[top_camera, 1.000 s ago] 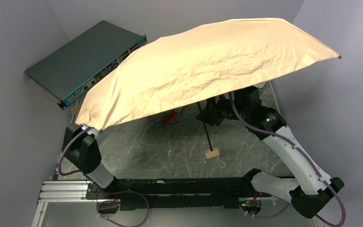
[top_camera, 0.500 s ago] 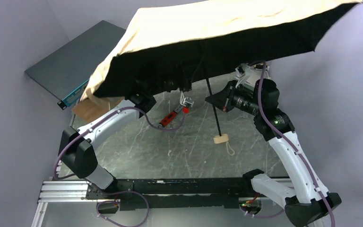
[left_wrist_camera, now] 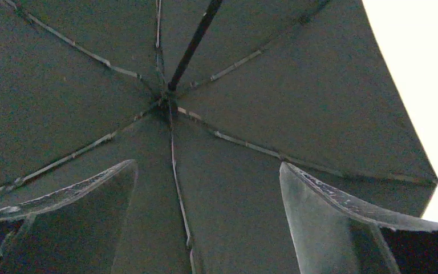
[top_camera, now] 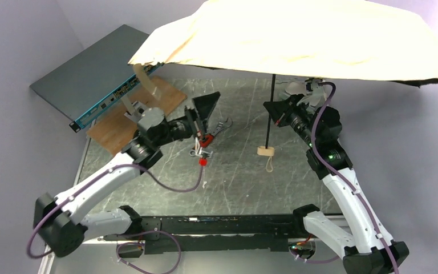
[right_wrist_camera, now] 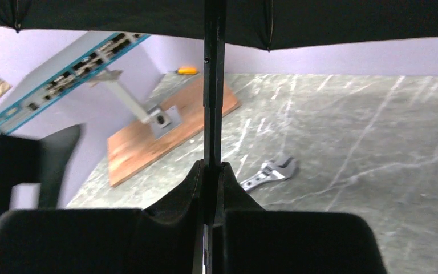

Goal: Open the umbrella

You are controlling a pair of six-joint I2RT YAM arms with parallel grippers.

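Note:
The umbrella point(top_camera: 319, 40) is spread wide, its cream-tan canopy filling the top of the top view. Its thin black shaft point(top_camera: 270, 114) hangs straight down to the small cream knob handle point(top_camera: 265, 151) just above the table. My right gripper point(top_camera: 274, 108) is shut on the shaft below the canopy; in the right wrist view the shaft point(right_wrist_camera: 214, 85) rises from between the shut right gripper point(right_wrist_camera: 213, 168). My left gripper point(top_camera: 204, 111) stands open and empty under the canopy's left edge. In the left wrist view the left gripper point(left_wrist_camera: 207, 164) faces up at the black lining and ribs point(left_wrist_camera: 168, 103).
A grey network switch point(top_camera: 91, 74) leans at the back left beside a wooden board point(top_camera: 131, 117). A red-handled silver wrench point(top_camera: 219, 127) lies mid-table near the left gripper. Purple walls close in on both sides.
The left gripper opened and its arm drew back from the canopy toward the board. The canopy rose and levelled out on the right gripper's hold.

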